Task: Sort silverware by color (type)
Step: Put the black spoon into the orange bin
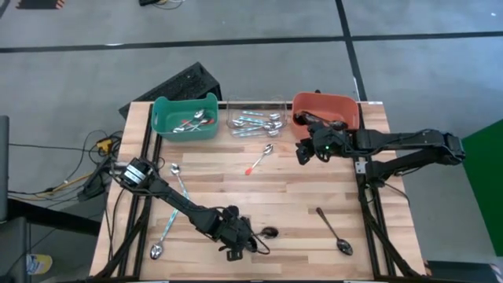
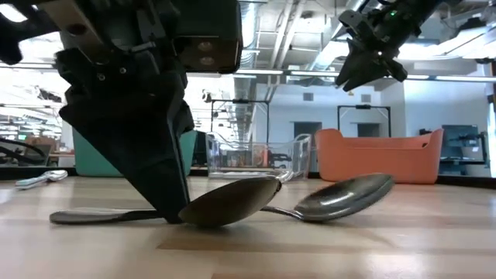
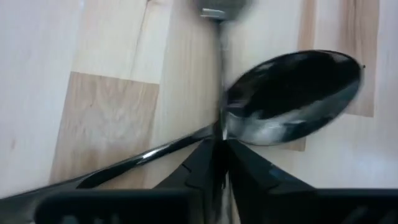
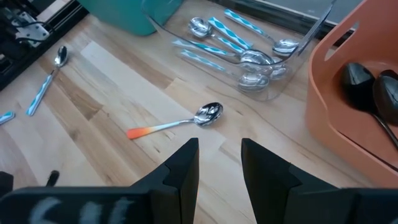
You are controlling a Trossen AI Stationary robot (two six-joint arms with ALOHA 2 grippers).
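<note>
- Left wrist view: a dark spoon [image 3: 292, 99] lies at the table's near edge, the left gripper [image 3: 221, 146] pinched on its neck.
- A clean lift probably needs the thin handle to stay squarely between the fingers.
- Right gripper [image 4: 219, 163] hovers parted beside the orange bin [image 1: 326, 106].

Both arms are matte black, built of jointed tubular links. The left gripper [image 2: 174, 213] has tapered, wedge-shaped black fingers. The right gripper [image 1: 302, 151] carries a small green indicator light.
</note>
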